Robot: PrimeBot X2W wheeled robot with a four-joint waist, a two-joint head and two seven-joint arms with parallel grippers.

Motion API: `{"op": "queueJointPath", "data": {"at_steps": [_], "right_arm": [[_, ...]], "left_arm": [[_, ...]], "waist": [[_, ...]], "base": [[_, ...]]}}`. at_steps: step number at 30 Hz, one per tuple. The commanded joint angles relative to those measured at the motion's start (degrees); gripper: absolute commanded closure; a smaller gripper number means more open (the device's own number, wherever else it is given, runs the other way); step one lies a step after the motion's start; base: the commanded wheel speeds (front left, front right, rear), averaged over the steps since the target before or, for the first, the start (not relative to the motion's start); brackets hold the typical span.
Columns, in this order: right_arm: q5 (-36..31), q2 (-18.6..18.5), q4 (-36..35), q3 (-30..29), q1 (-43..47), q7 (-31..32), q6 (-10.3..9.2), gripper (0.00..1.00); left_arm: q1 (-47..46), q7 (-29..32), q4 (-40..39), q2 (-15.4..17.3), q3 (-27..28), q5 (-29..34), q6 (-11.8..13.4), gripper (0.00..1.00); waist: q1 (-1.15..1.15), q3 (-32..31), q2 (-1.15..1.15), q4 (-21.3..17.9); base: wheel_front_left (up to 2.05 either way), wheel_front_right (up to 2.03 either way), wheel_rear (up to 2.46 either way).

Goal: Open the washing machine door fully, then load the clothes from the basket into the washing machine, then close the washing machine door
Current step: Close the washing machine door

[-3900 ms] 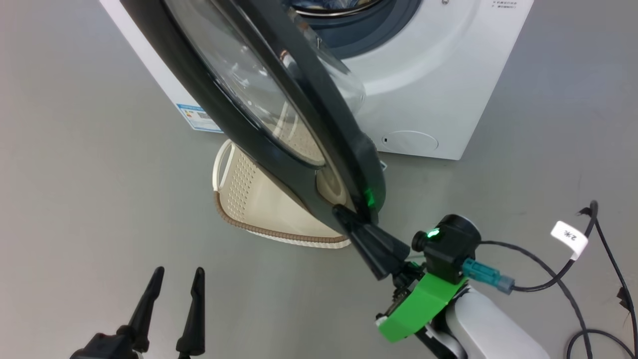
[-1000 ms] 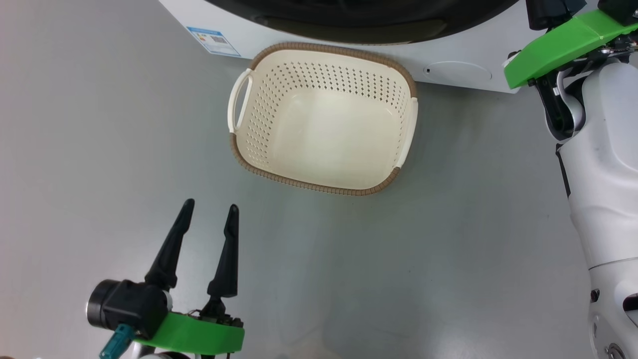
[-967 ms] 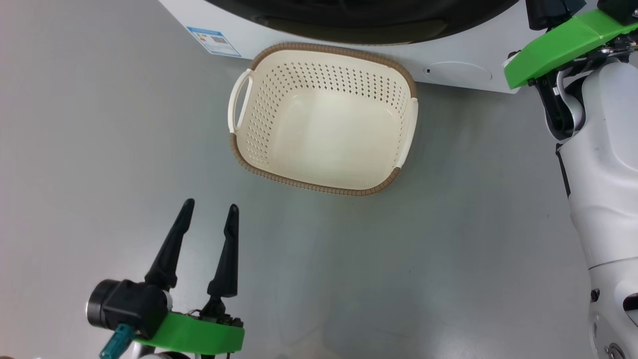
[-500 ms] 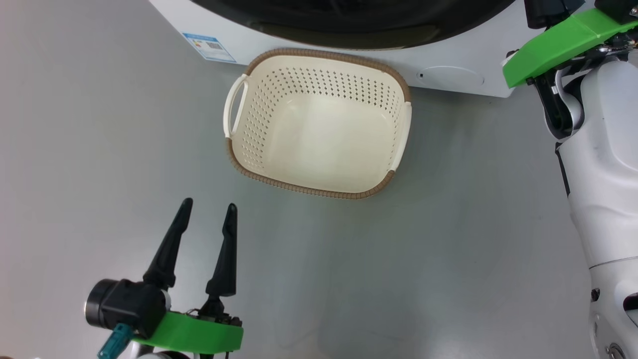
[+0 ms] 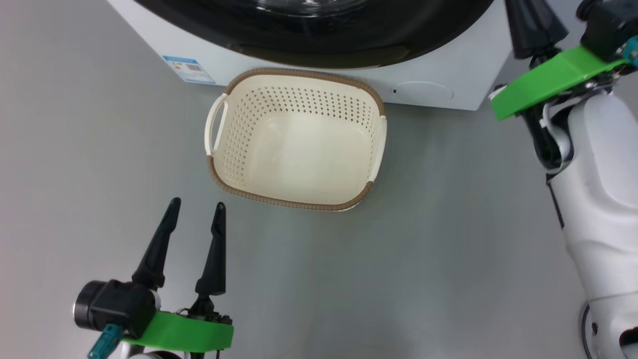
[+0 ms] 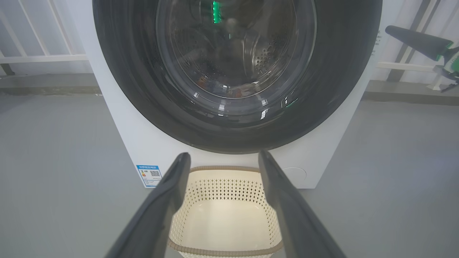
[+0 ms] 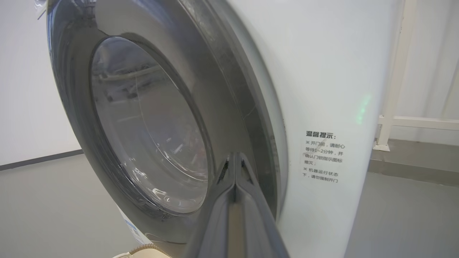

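The washing machine door (image 5: 319, 45) lies flat against the white washing machine (image 5: 448, 60), its black rim (image 6: 143, 89) ringing the glass window (image 6: 233, 43). Through the glass I make out dim orange-brown patches low in the drum, too faint to call the clothes. On the floor just in front stands the cream basket (image 5: 294, 202), with nothing in it. My left gripper (image 5: 197, 204) hovers open near the basket's front rim (image 6: 224, 167). My right gripper (image 7: 235, 157) is shut on nothing, pointing at the door's right rim (image 7: 251, 118); whether it touches is unclear.
A blue label sticker (image 5: 188, 69) and a round service flap (image 5: 423, 92) mark the machine's lower front. My white right forearm (image 5: 598, 199) fills the right side. A white railing (image 6: 36, 57) runs behind the machine. Grey floor lies left and in front.
About four seconds ago the door stood open with my right gripper at its edge; it now lies shut against the machine. Over the last second the camera shifted; the left gripper stays open.
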Motion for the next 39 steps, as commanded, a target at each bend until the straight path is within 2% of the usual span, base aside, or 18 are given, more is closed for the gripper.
{"op": "queueJointPath", "data": {"at_steps": [1, 11, 26, 31, 32, 34, 35, 36, 37, 39], "right_arm": [[1.27, 0.89, -2.3, 1.49, 1.83, -0.26, -0.34, 1.0], [5.47, -0.1, -9.36, 6.08, 12.74, -0.26, -0.34, 1.0], [5.6, 2.06, -14.85, 5.25, 25.29, -0.26, -0.34, 1.0], [5.04, 2.61, -16.02, 4.16, 28.91, -0.26, -0.34, 0.72], [4.8, 2.7, -16.35, 3.9, 29.52, -0.26, -0.34, 0.62], [4.55, 3.2, -16.99, 3.26, 30.79, -0.26, -0.34, 0.48], [4.32, 3.4, -17.31, 3.1, 31.39, -0.26, -0.34, 0.23], [4.08, 3.59, -17.64, 2.91, 31.97, -0.26, -0.34, 0.08], [3.94, 3.8, -17.92, 2.73, 32.54, -0.26, -0.34, 0.0], [3.49, 4.11, -18.53, 2.18, 33.54, -0.26, -0.34, 0.0]], "left_arm": [[0.04, -0.36, -1.19, 0.61, 2.42, 0.64, -0.3, 0.0], [0.94, -0.36, -1.18, 0.61, 5.18, 2.24, -1.48, 0.0], [3.45, -0.36, -0.57, 0.61, 9.78, 4.21, -2.92, 0.0], [4.65, -0.36, -0.17, 0.61, 11.11, 4.54, -3.09, 0.0], [4.92, -0.36, -0.15, 0.61, 11.44, 4.57, -3.09, 0.0], [5.54, -0.36, 0.01, 0.61, 12.06, 4.8, -3.09, 0.0], [5.87, -0.36, 0.07, 0.61, 12.3, 4.82, -3.12, 0.0], [6.17, -0.36, 0.17, 0.61, 12.58, 4.8, -3.17, 0.0], [6.45, -0.36, 0.29, 0.61, 12.9, 4.77, -3.27, 0.0], [7.08, -0.36, 0.41, 0.61, 13.52, 4.81, -3.39, 0.0]], "waist": [[0.0, -1.22, 0.0, -1.34], [0.0, -5.44, 0.0, -6.46], [0.0, -11.85, 0.0, -14.88], [0.0, -13.95, 0.0, -16.75], [0.0, -14.31, 0.0, -17.09], [0.0, -15.2, 0.0, -17.74], [0.0, -15.62, 0.0, -18.05], [0.0, -16.05, 0.0, -18.33], [0.0, -16.5, 0.0, -18.61], [0.0, -17.29, 0.0, -19.13]], "base": [[0.0, 0.0, 0.0], [0.0, 0.0, 0.0], [0.0, 0.0, 0.0], [0.0, 0.0, 0.0], [0.0, 0.0, 0.0], [0.0, 0.0, 0.0], [0.0, 0.0, 0.0], [0.0, 0.0, 0.0], [0.0, 0.0, 0.0], [0.0, 0.0, 0.0]]}}
